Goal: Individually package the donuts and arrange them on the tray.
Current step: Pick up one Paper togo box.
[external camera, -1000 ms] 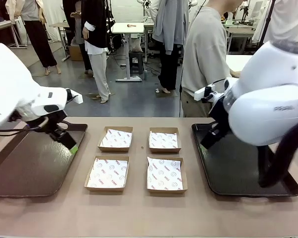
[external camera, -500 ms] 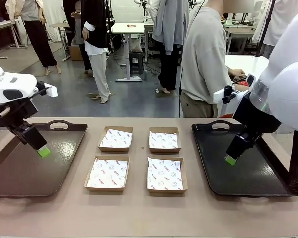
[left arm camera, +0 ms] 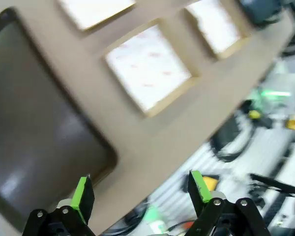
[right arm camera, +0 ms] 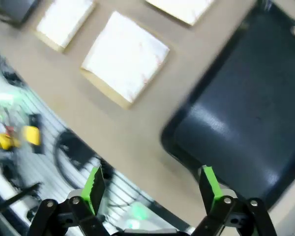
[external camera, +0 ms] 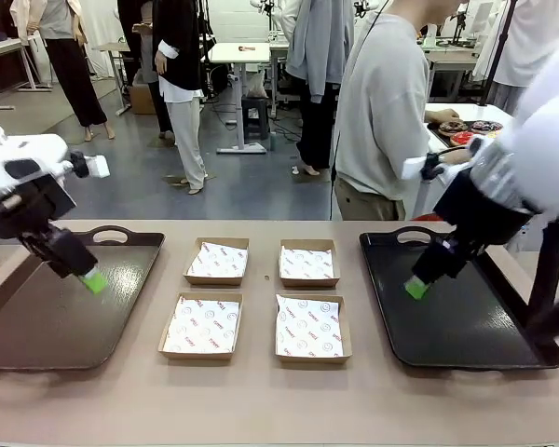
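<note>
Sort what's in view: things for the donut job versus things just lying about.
For the job: donuts, off beyond the right tray; four paper-lined boxes; left tray.
Just about: white table in the background; bystanders near it.

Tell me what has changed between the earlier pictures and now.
The left end effector drew back from the left tray's right edge toward the picture's left; the right end effector shifted from the right tray's left edge inward over it. Both remain open and empty; nothing was gripped. The four boxes and both trays stayed in place.
</note>
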`<state>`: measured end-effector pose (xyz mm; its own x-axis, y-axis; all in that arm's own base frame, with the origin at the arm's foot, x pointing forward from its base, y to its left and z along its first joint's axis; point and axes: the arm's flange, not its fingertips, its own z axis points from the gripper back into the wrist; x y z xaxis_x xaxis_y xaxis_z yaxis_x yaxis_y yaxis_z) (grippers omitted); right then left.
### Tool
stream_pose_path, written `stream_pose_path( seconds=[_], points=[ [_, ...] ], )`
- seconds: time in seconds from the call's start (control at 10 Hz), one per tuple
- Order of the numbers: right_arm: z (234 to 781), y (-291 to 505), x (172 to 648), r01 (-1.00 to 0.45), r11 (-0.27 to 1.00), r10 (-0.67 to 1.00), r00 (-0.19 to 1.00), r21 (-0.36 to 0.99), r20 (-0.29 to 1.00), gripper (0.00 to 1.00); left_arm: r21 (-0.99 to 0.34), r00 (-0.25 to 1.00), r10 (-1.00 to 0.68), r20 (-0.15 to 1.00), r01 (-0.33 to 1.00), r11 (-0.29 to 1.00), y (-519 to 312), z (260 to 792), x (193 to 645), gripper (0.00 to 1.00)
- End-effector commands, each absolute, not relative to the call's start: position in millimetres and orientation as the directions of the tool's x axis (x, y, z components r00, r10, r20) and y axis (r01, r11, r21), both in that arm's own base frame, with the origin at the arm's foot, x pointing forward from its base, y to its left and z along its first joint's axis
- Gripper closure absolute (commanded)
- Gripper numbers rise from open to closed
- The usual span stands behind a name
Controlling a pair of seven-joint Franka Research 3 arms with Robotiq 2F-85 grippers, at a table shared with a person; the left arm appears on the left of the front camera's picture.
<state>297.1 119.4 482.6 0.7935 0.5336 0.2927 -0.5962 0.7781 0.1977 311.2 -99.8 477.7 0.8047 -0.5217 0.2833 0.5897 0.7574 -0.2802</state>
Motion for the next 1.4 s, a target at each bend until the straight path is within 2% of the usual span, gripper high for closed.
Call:
stream_pose_path(
  seconds=[0.0,0.1,0.2,0.3,0.5,0.9,1.3],
  points=[
    [479,67,293,-0.396,0.581,0.144,0.91,0.711,0.39,0.0,-0.748,0.9,-0.285,0.33,0.434,0.502,-73,492,317,0.0],
    [477,36,291,-0.351,0.467,-0.009,0.916,0.812,0.401,0.0,-0.848,0.922,-0.211,0.324,0.382,0.367,-58,496,318,0.0],
    [471,8,286,-0.326,0.369,-0.127,0.91,0.87,0.395,0.0,-0.9,0.947,-0.117,0.299,0.321,0.296,-42,493,321,0.0],
    [463,-20,278,-0.301,0.317,-0.213,0.901,0.899,0.377,0.0,-0.939,0.966,-0.002,0.257,0.25,0.237,-19,483,323,0.0],
    [448,-68,264,-0.257,0.205,-0.31,0.898,0.944,0.312,0.0,-0.979,0.979,0.107,0.174,0.16,0.13,19,464,323,0.0],
    [413,-133,242,-0.199,0.117,-0.327,0.917,0.973,0.227,0.0,-0.996,0.979,0.188,0.083,0.074,0.051,82,443,310,0.0],
    [401,-159,229,-0.111,0.168,-0.258,0.954,0.979,0.152,0.0,-0.992,0.976,0.216,0.019,-0.009,0.129,114,424,304,0.0]
  ],
)
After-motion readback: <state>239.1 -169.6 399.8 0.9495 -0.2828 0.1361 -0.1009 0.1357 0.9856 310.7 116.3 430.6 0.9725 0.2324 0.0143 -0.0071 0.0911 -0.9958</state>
